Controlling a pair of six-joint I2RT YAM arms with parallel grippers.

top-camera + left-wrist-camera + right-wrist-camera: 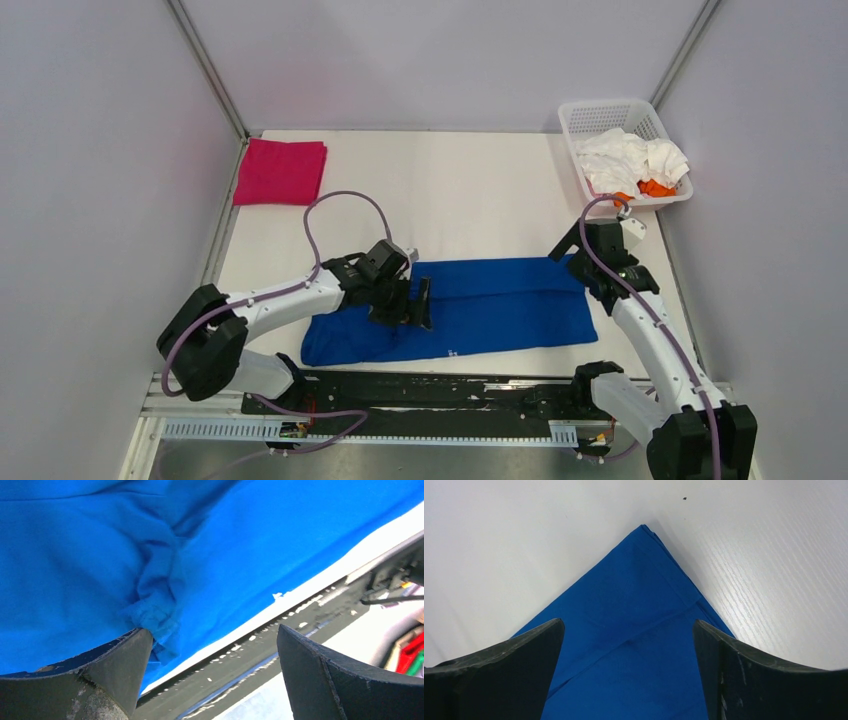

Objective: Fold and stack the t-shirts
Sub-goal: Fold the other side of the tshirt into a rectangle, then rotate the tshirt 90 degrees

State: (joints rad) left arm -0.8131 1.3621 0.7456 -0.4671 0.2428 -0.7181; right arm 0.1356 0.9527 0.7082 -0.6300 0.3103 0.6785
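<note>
Left pincer stands wide open and holds nothing. I see it low over the left half of the royal blue cloth t-shirt, one finger next to a bunched wrinkle, though I cannot tell whether it touches. Beyond it, at the far left corner of the white table, the magenta-pink cloth t-shirt lies folded into a flat square. The blue t-shirt lies as a long band along the table's near edge, its left end rumpled and its right end neat. The right pincer is also wide open and empty, hanging over the band's far right corner, which points between its fingers in the wrist view. At the table's far right corner sits the white plastic lattice basket, with crumpled white t-shirts and some orange cloth inside.
</note>
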